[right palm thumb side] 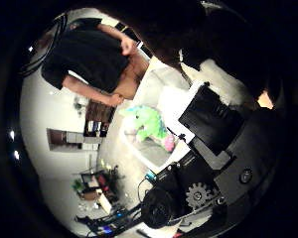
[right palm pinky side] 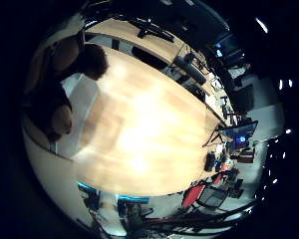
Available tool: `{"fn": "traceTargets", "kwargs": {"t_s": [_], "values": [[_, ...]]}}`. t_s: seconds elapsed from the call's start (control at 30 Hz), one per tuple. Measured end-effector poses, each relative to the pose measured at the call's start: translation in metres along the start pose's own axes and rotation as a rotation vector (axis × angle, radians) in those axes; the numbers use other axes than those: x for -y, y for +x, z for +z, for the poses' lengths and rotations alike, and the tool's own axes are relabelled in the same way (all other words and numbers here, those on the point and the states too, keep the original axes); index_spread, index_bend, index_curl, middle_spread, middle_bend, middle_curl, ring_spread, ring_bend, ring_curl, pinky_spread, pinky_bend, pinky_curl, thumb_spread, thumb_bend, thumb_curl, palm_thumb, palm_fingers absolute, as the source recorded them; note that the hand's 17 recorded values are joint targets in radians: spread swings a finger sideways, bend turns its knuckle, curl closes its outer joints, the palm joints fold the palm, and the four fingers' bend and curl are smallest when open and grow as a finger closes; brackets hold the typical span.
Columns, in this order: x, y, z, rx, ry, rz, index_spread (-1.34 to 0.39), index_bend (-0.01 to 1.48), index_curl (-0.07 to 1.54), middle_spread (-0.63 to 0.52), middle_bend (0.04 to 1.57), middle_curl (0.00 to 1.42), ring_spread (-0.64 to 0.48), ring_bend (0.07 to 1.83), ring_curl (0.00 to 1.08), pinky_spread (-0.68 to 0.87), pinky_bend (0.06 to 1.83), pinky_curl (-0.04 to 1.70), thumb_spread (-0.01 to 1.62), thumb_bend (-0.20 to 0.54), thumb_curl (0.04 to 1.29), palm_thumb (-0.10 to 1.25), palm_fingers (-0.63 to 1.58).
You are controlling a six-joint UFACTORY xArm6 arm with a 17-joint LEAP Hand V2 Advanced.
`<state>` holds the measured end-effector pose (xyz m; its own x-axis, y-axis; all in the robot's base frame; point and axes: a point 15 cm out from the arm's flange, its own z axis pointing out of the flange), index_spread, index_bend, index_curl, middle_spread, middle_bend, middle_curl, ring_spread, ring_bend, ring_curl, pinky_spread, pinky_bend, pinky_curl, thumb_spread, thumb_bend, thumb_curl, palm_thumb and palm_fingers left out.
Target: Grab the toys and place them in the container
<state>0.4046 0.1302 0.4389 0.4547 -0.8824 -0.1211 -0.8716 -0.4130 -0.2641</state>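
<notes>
Now the robot hand [right palm thumb side: 213,148] hovers beside a green plush toy [right palm thumb side: 149,124].

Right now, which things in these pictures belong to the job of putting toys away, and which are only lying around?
For the job: green plush toy; white container it lies in; hand.

Just around: wooden table; red chair; monitor.
</notes>
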Motion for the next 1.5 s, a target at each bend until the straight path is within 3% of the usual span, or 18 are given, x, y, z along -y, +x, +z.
{"fn": "traceTargets", "kwargs": {"t_s": [0.27, 0.6, 1.4, 1.5], "values": [[0.007, -0.065, 0.028, 0.046, -0.055, -0.082, -0.64, 0.21, 0.75, -0.39, 0.94, 0.6, -0.31, 1.26, 0.48, -0.45, 1.19, 0.5, 0.98, -0.018, 0.33, 1.0, 1.22], [0.013, -0.099, 0.049, 0.066, -0.094, -0.116, -0.65, 0.2, 0.77, -0.39, 0.95, 0.6, -0.31, 1.26, 0.48, -0.46, 1.18, 0.51, 0.98, -0.018, 0.33, 1.0, 1.22], [0.012, -0.102, 0.048, 0.067, -0.092, -0.13, -0.67, 0.2, 0.79, -0.37, 0.96, 0.59, -0.31, 1.22, 0.47, -0.5, 1.12, 0.49, 0.99, -0.018, 0.33, 1.0, 1.19], [0.012, -0.099, 0.049, 0.066, -0.095, -0.136, -0.67, 0.2, 0.79, -0.39, 0.89, 0.57, -0.33, 1.18, 0.46, -0.54, 1.11, 0.47, 0.99, -0.042, 0.32, 0.95, 1.09]]}}
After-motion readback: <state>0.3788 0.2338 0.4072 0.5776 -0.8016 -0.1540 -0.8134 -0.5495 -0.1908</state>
